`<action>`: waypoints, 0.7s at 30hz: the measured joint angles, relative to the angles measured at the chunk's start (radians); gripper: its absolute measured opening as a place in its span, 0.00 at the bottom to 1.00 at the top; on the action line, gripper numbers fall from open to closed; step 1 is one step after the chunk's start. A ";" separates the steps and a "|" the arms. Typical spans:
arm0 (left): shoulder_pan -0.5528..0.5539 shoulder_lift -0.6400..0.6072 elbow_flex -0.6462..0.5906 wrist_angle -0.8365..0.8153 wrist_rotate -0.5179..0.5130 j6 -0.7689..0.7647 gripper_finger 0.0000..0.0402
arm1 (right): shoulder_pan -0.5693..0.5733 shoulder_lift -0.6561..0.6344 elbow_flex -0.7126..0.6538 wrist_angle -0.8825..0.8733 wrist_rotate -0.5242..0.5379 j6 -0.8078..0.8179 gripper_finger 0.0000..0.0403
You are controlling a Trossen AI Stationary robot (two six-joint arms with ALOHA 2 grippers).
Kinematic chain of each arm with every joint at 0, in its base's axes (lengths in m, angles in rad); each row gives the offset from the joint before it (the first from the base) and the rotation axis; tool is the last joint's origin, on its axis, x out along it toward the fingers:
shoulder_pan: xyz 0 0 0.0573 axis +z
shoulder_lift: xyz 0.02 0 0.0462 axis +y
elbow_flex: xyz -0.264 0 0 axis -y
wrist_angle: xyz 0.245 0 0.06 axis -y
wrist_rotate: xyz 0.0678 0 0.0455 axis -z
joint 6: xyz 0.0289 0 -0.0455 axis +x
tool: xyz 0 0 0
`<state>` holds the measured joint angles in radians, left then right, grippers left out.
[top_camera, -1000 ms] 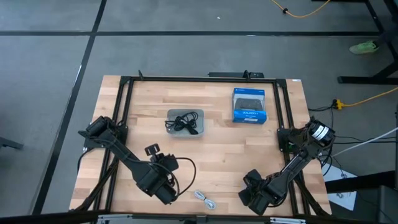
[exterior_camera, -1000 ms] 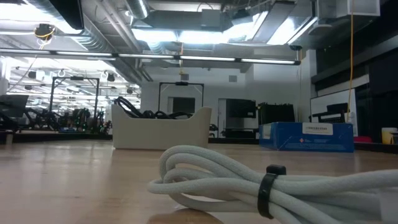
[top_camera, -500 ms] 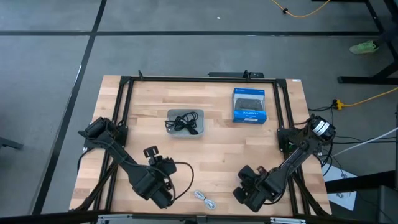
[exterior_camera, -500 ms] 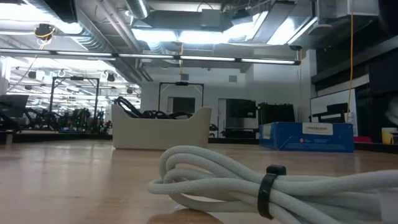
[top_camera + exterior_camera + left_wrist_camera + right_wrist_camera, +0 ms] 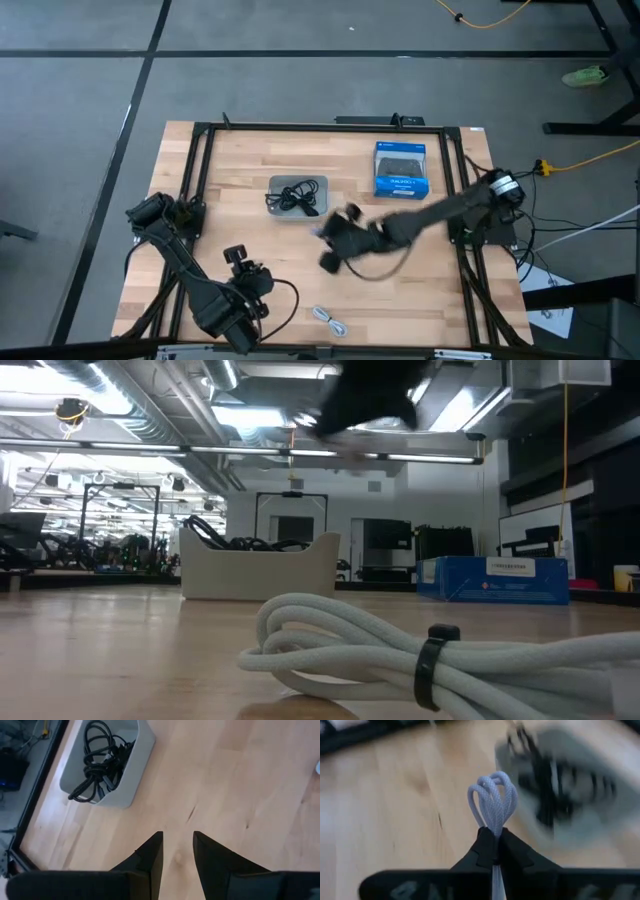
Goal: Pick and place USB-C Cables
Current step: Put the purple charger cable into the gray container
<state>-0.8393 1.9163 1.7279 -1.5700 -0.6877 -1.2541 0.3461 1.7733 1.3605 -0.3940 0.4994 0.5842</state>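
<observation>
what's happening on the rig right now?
The right gripper is shut on a white cable and is carrying it above the middle of the table, close to the grey tray, which already holds black cables. The left gripper waits near the front left of the table, fingers slightly apart and holding nothing. Another white cable lies at the table's front edge. The blue box sits toward the back right.

Both arms are dark, near-black, built of slim jointed links. The right arm (image 5: 440, 208) carries a white-and-silver round part at its base joint, and a thin black cable loops below the left arm (image 5: 190, 275). The left gripper's fingers (image 5: 152, 855) are plain black tapered wedges.
</observation>
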 joint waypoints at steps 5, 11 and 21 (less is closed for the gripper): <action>-0.001 0.000 0.000 0.001 -0.011 0.000 0.25 | -0.152 0.004 0.000 0.126 -0.125 -0.195 0.03; -0.001 0.000 0.000 0.002 -0.074 0.005 0.25 | -0.287 0.030 -0.002 0.151 -0.281 -0.278 0.04; 0.001 0.000 0.000 0.011 -0.099 0.006 0.25 | -0.371 0.047 -0.002 0.193 -0.413 -0.297 0.35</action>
<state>-0.8379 1.9163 1.7279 -1.5589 -0.7868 -1.2476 -0.0247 1.8198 1.3590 -0.2013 0.0861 0.2868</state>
